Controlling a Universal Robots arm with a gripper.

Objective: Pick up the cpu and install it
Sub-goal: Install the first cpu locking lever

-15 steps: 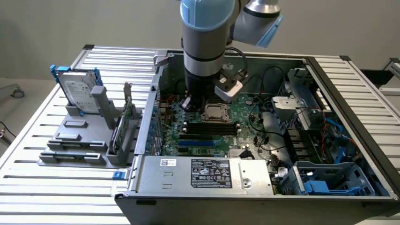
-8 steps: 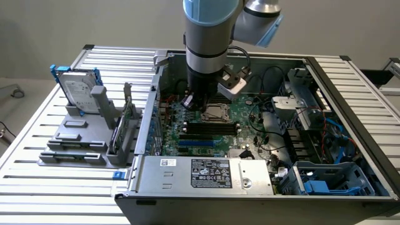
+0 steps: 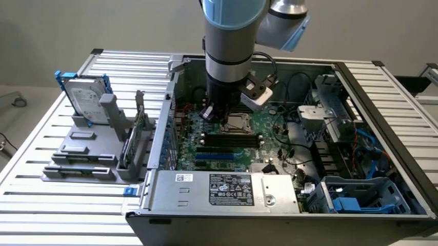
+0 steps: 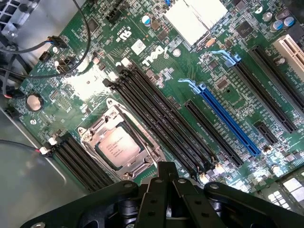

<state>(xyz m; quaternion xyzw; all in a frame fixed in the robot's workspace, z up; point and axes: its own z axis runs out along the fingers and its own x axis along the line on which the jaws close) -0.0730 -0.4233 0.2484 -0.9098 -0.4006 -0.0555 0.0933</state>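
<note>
A slatted aluminium table (image 3: 41, 169) carries everything here, pale wall behind. On the exterior view's left, a grey parts rack (image 3: 92, 154) stands on the slats, holding an upright hard drive (image 3: 85, 97) in a blue frame. Moving right, an open computer case (image 3: 287, 215) lies on its side, green motherboard (image 3: 229, 148) exposed, power supply (image 3: 222, 188) along the near edge. The robot arm (image 3: 233, 51) drops straight into the case. The cpu (image 4: 117, 146) sits in its metal-framed socket (image 4: 121, 142), beside the black memory slots (image 4: 156, 118). The gripper (image 4: 165, 176) hovers just above the board near that socket, fingers pressed together, holding nothing. Further right, a drive cage (image 3: 362, 197) and tangled cables (image 3: 356, 148), hard to sort out.
</note>
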